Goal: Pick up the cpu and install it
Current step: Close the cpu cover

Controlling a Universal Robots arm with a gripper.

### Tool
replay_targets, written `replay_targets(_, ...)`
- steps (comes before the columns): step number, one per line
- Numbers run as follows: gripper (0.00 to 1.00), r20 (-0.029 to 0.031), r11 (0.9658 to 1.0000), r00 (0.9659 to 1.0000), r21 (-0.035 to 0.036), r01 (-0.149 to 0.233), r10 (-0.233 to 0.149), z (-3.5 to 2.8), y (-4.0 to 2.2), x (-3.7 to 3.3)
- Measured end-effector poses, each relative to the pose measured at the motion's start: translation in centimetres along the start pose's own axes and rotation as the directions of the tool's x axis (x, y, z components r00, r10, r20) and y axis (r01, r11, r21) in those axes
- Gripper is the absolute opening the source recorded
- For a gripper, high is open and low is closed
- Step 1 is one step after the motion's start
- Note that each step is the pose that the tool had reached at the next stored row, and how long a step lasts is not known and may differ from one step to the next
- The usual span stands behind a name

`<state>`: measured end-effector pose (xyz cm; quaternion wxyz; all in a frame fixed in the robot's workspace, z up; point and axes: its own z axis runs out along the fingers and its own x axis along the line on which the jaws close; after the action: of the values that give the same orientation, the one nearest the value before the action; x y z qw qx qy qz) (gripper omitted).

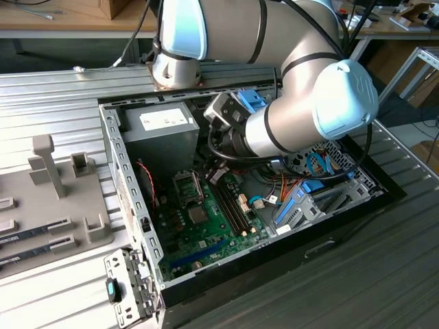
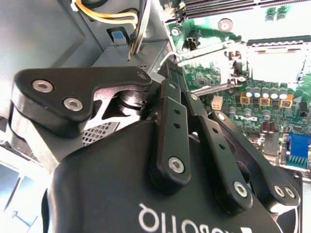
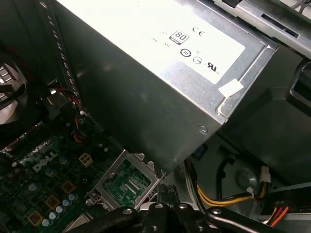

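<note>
Exterior view: open computer case (image 1: pixel 123 178) mid-frame, grey power-supply box (image 1: pixel 161 127) at its upper left, socket frame (image 1: pixel 186 184) just below. In the second wrist view the gripper (image 2: pixel 171 73) has its fingers pressed together near that socket frame; whether they pinch the cpu I cannot tell

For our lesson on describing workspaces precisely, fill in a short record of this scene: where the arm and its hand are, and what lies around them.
arm: reaches down into the open computer case
hand: inside the case, beside the power-supply box
nearest part: socket frame on the motherboard
outside the case: grey tray, on the exterior view's left
</note>
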<state>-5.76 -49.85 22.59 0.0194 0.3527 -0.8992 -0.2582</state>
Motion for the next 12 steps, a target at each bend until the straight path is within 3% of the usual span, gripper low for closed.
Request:
replay_targets(3, 0.11, -0.0035, 1.0000, 1.0000, -0.0042, -0.003, 0.003, 0.34, -0.32, -0.20)
replay_targets(8, 0.11, -0.0043, 1.0000, 1.0000, -0.0054, -0.003, 0.003, 2.08, 0.13, -1.36)
replay_targets(12, 0.11, -0.0061, 1.0000, 1.0000, -0.0039, -0.004, 0.004, 2.77, -0.12, -1.42)
